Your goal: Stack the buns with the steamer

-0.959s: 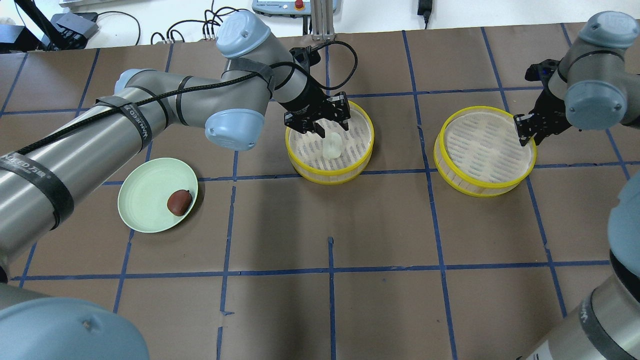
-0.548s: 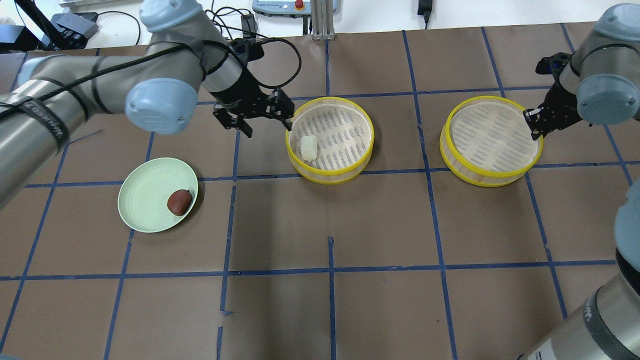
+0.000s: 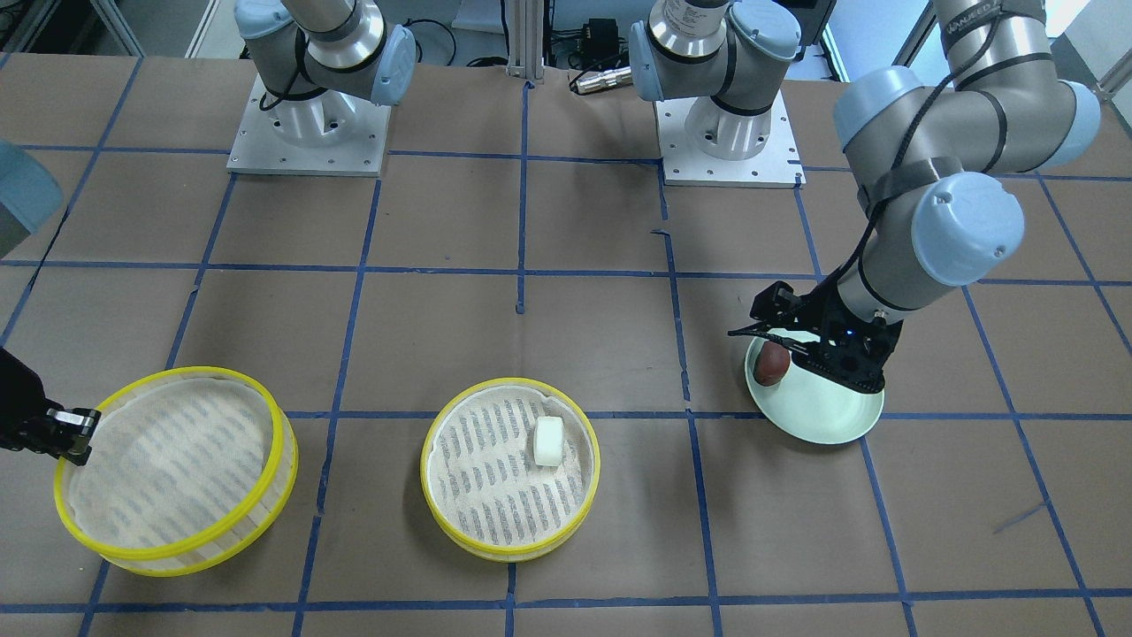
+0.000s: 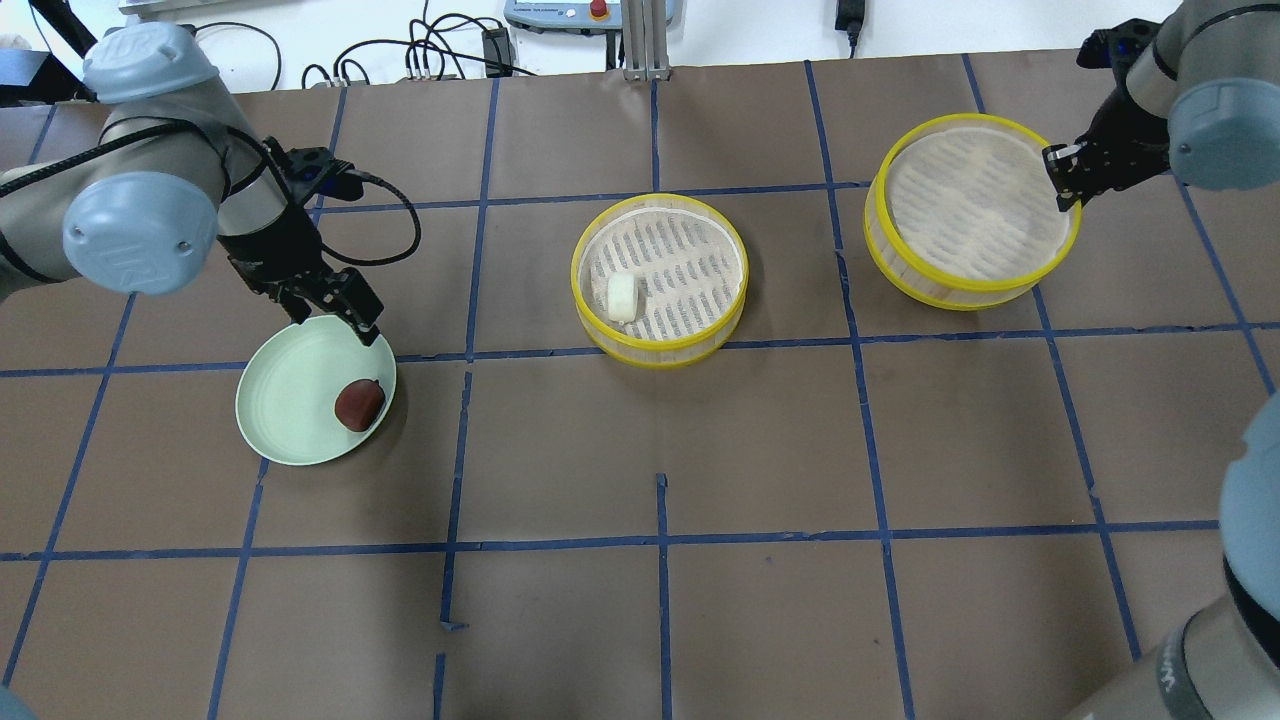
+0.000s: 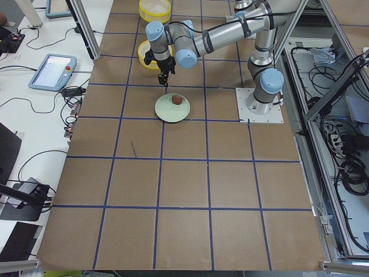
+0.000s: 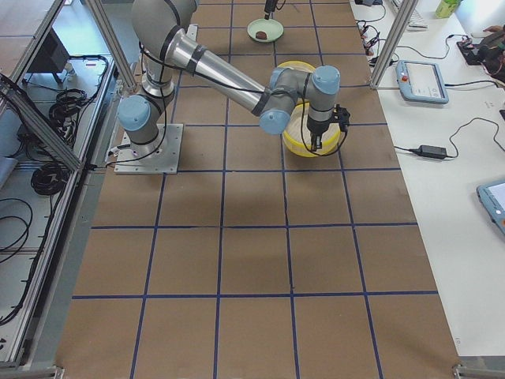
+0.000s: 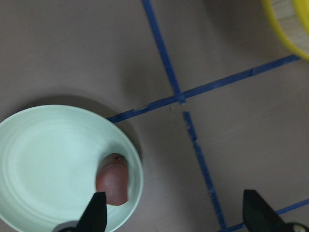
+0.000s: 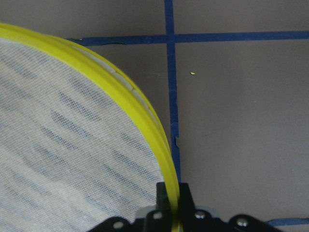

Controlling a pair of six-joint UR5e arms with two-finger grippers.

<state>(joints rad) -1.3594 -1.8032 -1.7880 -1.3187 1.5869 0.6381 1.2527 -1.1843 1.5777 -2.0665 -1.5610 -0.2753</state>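
Scene: a brown table marked with blue tape lines, seen from above, with an arm at each side.
White bun: a small rectangular block lying inside the middle steamer, near its left wall, at upper centre of the overhead view.
Brown bun: a dark reddish oval on the right part of the pale green plate, at left of the overhead view.
Left gripper: hovers over the plate's upper right edge, jaws spread wide with nothing between them. In its wrist view one fingertip sits just over the brown bun, the other over bare table.
Right gripper: jaws pinched tight on the yellow rim of the second steamer, one finger inside the rim and one outside.
Second steamer: cloth-lined, nothing in it, at upper right of the overhead view, well apart from the middle steamer. It is clear of the table.
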